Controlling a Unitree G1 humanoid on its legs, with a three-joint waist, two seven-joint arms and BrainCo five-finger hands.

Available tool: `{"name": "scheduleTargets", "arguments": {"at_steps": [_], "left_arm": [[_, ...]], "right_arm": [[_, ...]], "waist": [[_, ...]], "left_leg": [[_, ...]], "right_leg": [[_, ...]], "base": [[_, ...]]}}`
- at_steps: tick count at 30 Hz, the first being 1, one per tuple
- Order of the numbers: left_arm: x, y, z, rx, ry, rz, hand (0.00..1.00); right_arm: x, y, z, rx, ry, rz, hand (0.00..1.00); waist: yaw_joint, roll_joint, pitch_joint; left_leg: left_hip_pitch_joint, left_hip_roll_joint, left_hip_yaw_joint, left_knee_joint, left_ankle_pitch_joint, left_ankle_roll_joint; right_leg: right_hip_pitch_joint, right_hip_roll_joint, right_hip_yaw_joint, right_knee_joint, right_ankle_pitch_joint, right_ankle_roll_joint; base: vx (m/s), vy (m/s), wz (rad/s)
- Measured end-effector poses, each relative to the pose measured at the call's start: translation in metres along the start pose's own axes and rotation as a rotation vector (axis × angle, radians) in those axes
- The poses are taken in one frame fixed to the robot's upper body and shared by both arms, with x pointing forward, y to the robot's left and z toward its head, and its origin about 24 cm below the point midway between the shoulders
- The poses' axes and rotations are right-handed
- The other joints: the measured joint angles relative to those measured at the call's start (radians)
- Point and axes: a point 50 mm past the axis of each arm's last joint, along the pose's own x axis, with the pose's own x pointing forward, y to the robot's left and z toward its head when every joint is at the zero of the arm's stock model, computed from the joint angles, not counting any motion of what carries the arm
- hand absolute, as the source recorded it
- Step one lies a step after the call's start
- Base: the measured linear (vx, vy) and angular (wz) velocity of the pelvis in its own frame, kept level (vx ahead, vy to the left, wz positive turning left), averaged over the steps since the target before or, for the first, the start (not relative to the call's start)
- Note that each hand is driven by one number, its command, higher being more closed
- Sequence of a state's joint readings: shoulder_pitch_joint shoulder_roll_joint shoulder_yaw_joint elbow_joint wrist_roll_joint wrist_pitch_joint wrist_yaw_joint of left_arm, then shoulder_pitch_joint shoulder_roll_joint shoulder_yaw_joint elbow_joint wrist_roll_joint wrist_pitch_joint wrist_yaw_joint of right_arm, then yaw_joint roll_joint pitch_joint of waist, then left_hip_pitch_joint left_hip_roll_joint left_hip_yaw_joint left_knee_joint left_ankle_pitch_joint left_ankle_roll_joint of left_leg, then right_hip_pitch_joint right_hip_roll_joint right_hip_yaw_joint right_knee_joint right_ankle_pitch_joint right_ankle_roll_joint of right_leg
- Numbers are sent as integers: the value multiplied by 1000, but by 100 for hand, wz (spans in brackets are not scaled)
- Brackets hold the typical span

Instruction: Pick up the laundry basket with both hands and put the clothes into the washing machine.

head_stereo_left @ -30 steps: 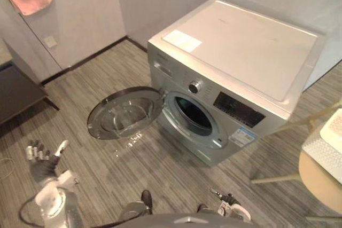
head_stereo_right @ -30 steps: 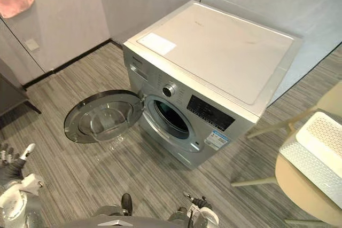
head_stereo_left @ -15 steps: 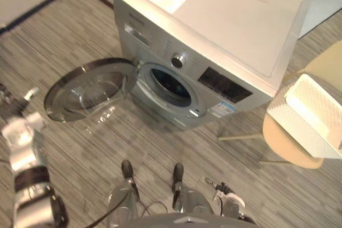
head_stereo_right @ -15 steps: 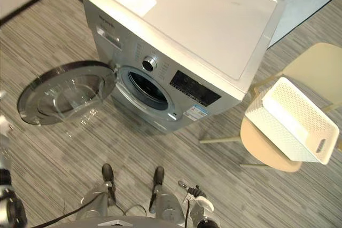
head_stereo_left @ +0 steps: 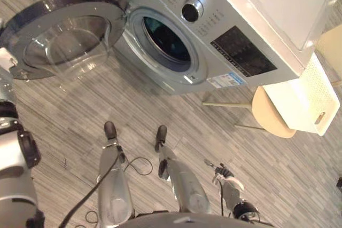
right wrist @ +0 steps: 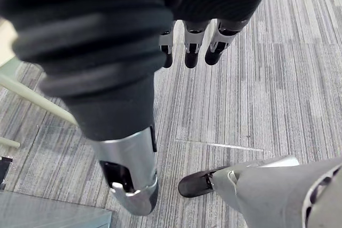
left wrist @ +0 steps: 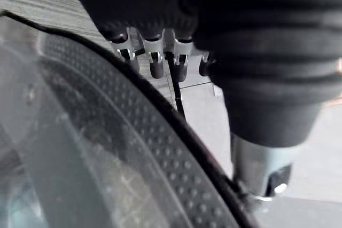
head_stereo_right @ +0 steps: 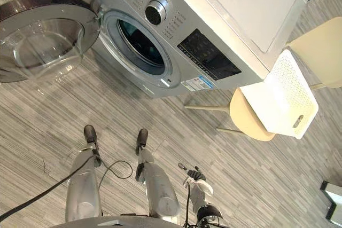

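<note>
Laundry basket (head_stereo_left: 307,100) on the chair, washer door open, both hands empty.

Head views: washing machine (head_stereo_left: 235,41) at top, round door (head_stereo_left: 59,30) swung fully open to the robot's left, dark drum opening (head_stereo_left: 165,38) exposed. White perforated laundry basket sits tilted on a beige chair (head_stereo_left: 267,117) just beside the machine's right end, touching neither hand; can't tell what's inside it. Right hand (head_stereo_left: 223,174) hangs low at the robot's right side over the grey striped floor (head_stereo_left: 299,180), well apart from the basket.
Left wrist view: left hand (left wrist: 156,62) just beside the door's dark dotted rim and glass bowl, fingers straight and relaxed, thumb out, nothing held; contact with the rim can't be told.
Right wrist view: right hand's fingers hang straight and loose over the floor, thumb apart, holding nothing.
</note>
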State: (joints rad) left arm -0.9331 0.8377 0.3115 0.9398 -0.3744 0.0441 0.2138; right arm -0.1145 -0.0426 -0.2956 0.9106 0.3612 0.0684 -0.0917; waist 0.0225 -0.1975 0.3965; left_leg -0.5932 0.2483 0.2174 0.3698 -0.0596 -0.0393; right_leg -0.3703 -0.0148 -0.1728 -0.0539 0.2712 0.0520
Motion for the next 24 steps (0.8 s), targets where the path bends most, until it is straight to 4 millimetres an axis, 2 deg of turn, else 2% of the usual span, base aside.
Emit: {"name": "scheduleTargets", "arguments": {"at_steps": [2,5,6,7,9,10,12,13,15,16,17,18,19,20,21,23,24], "left_arm": [[0,0,-3,20,6,-2,0],[-6,-4,-24,37,48,-15,0],[-11,-5,-41,46,88,-23,0],[-15,-6,-49,51,105,-29,0],[-41,-12,-106,72,236,-71,0],[-50,-15,-120,67,274,-84,0],[-91,-26,-175,86,435,-160,0],[-102,-30,-188,98,474,-191,0],[-159,-50,-236,169,644,-340,0],[-174,-54,-246,180,686,-374,0],[-200,-59,-261,204,752,-435,0],[-234,-67,-276,239,825,-533,0],[-264,-75,-286,278,875,-629,0],[-278,-79,-290,297,894,-684,0],[-310,-92,-292,317,912,-823,0],[-333,-107,-286,292,899,-939,0],[-345,-118,-280,258,883,-1008,0]], "right_arm": [[0,1,-1,-5,5,4,0],[0,0,-2,-7,10,2,0],[0,-1,-4,-8,17,0,0],[0,-1,-4,-5,21,-3,0],[0,-6,-10,-4,49,-21,0],[0,-6,-10,-1,50,-23,0],[2,-7,-8,25,63,-35,0],[2,-7,-8,33,63,-38,0],[2,-10,-10,47,77,-51,0],[2,-11,-12,43,83,-57,0],[1,-13,-16,38,95,-65,0],[-1,-14,-22,44,113,-71,0],[-3,-15,-30,48,131,-76,0],[-4,-17,-34,51,140,-79,0],[-8,-23,-44,53,164,-95,0],[-11,-31,-51,52,181,-116,0],[-13,-37,-55,50,190,-131,0]], "waist": [[5,0,0],[8,0,0],[9,1,1],[10,1,1],[11,1,2],[11,1,1],[8,5,-1],[7,7,-2],[-6,8,-11],[-13,11,-19],[-28,14,-38],[-42,17,-69],[-48,22,-99],[-50,27,-117],[-51,48,-156],[-53,74,-178],[-59,99,-196]], "left_leg": [[0,4,-2,-1,2,-3],[10,4,-4,0,16,2],[24,1,-2,-2,18,3],[35,-2,1,-5,18,3],[100,-33,12,-27,10,-4],[115,-42,17,-32,9,-4],[154,-75,30,-54,6,1],[164,-84,29,-63,6,1],[212,-121,31,-117,14,-3],[225,-128,32,-134,22,-2],[244,-139,36,-163,34,-3],[272,-154,50,-204,52,-1],[300,-161,70,-243,64,-4],[313,-165,82,-259,69,-3],[354,-175,103,-309,87,-4],[400,-186,126,-353,94,-6],[429,-189,139,-376,105,-2]], "right_leg": [[0,5,0,-1,0,0],[10,6,0,-5,0,0],[24,4,0,-7,-1,1],[32,2,1,-7,-3,2],[88,-24,1,3,-53,10],[97,-35,1,9,-70,13],[99,-70,3,52,-122,22],[95,-75,7,65,-126,21],[92,-102,25,105,-159,20],[93,-106,28,112,-166,19],[94,-113,30,118,-176,21],[95,-121,40,120,-183,23],[95,-123,58,120,-184,22],[95,-123,65,119,-184,22],[100,-123,87,113,-184,21],[116,-123,110,106,-184,19],[129,-121,120,98,-184,20]], "base": [[29,-12,-2],[54,-7,3],[34,7,3],[27,15,9],[4,16,20],[-36,13,19],[-70,13,-1],[-83,26,-10],[-70,34,-6],[-43,31,-1],[-7,27,-5],[21,23,-19],[38,13,-29],[85,17,-45],[85,18,-38],[102,27,-40],[108,27,-38]]}}
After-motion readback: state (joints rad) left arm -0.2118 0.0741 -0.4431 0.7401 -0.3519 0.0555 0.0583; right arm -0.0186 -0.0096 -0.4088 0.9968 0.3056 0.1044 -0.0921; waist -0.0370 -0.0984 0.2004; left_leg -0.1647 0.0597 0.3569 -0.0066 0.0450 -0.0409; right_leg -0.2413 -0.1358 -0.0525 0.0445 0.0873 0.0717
